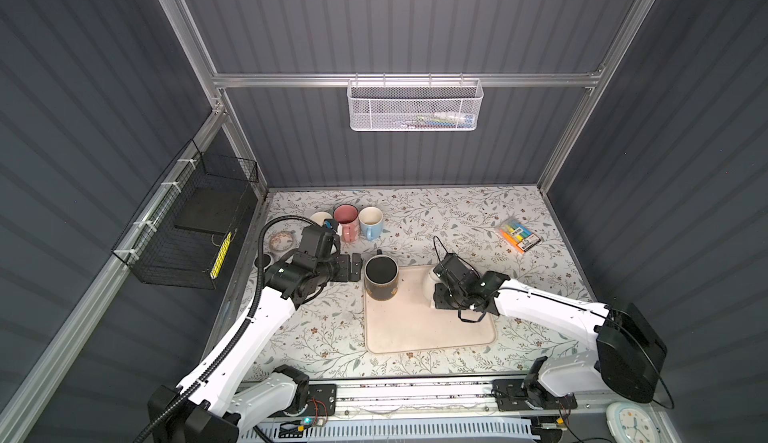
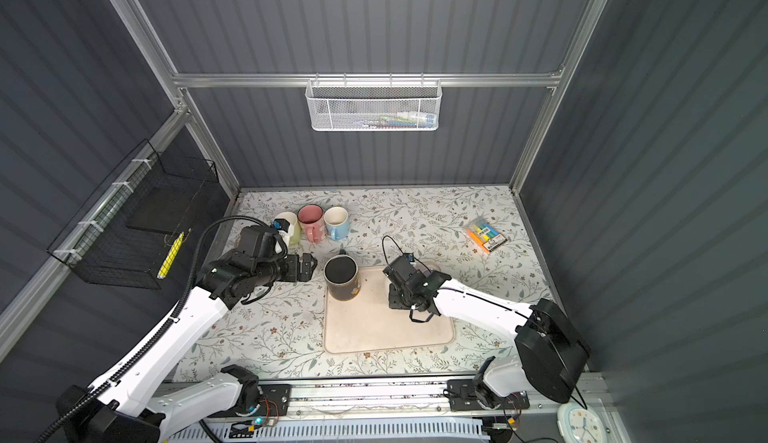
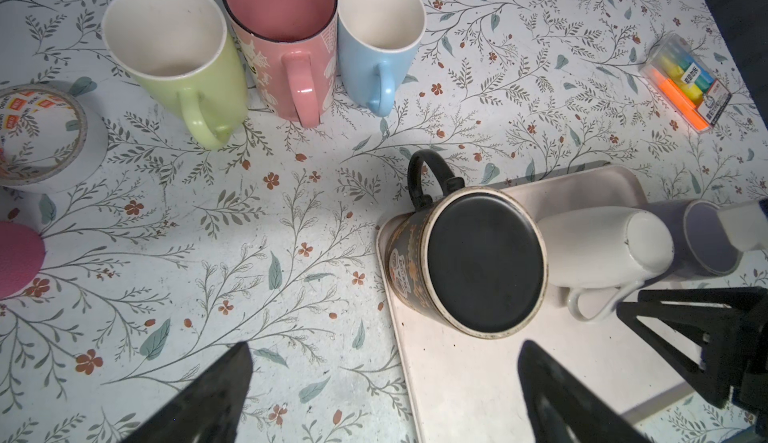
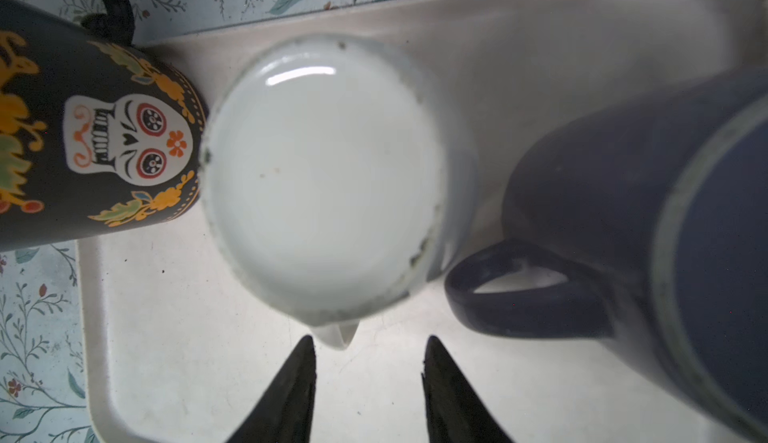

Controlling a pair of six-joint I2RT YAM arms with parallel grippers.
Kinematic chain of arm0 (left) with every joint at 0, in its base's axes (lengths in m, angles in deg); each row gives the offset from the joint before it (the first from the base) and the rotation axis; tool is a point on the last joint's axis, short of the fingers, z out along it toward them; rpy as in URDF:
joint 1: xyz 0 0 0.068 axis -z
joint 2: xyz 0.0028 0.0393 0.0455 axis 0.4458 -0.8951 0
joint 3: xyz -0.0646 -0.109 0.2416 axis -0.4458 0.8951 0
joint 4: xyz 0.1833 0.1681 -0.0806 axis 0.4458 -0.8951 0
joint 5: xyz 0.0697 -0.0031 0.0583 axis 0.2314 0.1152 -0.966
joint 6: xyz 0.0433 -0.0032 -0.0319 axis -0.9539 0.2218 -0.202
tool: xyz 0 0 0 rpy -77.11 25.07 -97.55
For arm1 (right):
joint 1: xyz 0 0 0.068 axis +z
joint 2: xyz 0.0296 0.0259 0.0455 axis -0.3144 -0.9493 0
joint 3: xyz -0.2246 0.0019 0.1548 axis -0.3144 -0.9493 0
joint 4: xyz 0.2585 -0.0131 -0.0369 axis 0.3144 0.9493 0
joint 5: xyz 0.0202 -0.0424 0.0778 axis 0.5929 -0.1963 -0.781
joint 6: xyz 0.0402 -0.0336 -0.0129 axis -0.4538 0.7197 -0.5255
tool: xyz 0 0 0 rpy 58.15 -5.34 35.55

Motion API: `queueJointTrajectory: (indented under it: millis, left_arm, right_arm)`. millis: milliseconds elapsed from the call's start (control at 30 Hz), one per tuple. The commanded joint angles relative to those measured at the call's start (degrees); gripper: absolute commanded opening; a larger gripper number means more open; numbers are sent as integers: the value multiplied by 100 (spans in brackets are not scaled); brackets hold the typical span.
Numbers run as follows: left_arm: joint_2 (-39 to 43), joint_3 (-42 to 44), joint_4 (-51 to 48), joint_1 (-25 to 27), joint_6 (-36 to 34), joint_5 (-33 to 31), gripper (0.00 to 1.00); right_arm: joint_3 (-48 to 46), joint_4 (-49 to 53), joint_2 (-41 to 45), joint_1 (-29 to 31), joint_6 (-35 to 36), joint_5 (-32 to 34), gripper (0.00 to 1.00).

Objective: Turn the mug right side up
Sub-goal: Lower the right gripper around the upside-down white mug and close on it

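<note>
The right fingers (image 4: 291, 395) stand parted and released, grasping nothing; just ahead of the gap between them shows the handle of the white mug (image 4: 320, 179), which sits base-up on the cream tray (image 4: 166, 337). Close against one side of it is the black skull mug (image 4: 104, 141), also inverted, though I cannot tell whether the two touch; on its other side is a dark blue mug (image 4: 623, 179), base-up too. The left fingers (image 3: 220, 391) are spread wide and empty, just beside the black skull mug at the tray's far left corner in both top views. At the back of the floral worktop (image 1: 332, 328), a green mug (image 3: 187, 66), pink mug (image 3: 286, 46) and light blue mug (image 3: 374, 41) stand upright in a row.
</note>
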Motion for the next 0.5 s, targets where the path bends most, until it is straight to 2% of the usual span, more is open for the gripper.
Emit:
queueJointTrajectory:
  millis: [0,267,467]
  left_arm:
    - [10,34,-118,-22,-52,0,100]
    - [128,51,-101,-24,-59,60,100]
    - [235,81,-83,-24,-50,131,100]
  right_arm:
    - [351,378,-126,98,-153,434,45]
    - [817,656,-603,248,-218,605,48]
    - [973,748,-880,252,-228,737,45]
